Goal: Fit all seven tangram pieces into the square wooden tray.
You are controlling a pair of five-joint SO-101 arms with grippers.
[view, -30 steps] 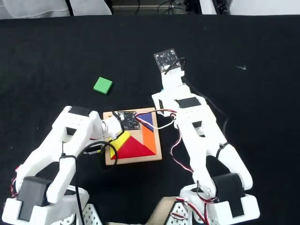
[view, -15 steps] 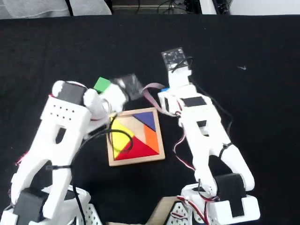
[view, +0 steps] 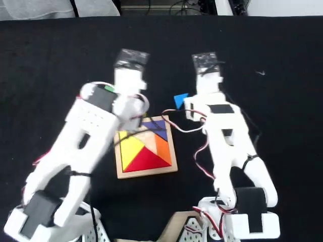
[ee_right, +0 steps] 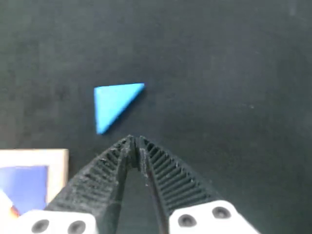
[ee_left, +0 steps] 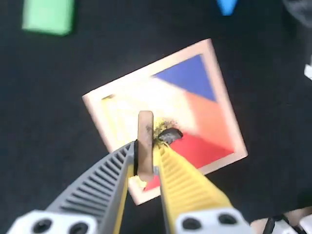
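Four pieces sit in the tray (view: pixel 146 173): yellow piece (view: pixel 130 147), red piece (view: pixel 149 159), orange piece (view: pixel 161 145), dark blue piece (view: pixel 159 126). I can't tell if the pale patch beside them is a piece. Left gripper (ee_left: pixel 145 146) is clamped on a thin tan piece (ee_left: pixel 145 124) over the tray. Right gripper (ee_right: pixel 132 140) is closed and empty, just beside the light blue triangle (ee_right: pixel 116 103). Green square (ee_left: pixel 48 15) is loose too. I'd say three are left. Black cloth bench (view: pixel 282 126), cables (view: pixel 176 6) behind.

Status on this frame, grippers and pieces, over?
Left pincer shut on a thin piece above the tray. Right pincer shut, empty, by the blue triangle. Green square also outside tray. Nothing blocking.
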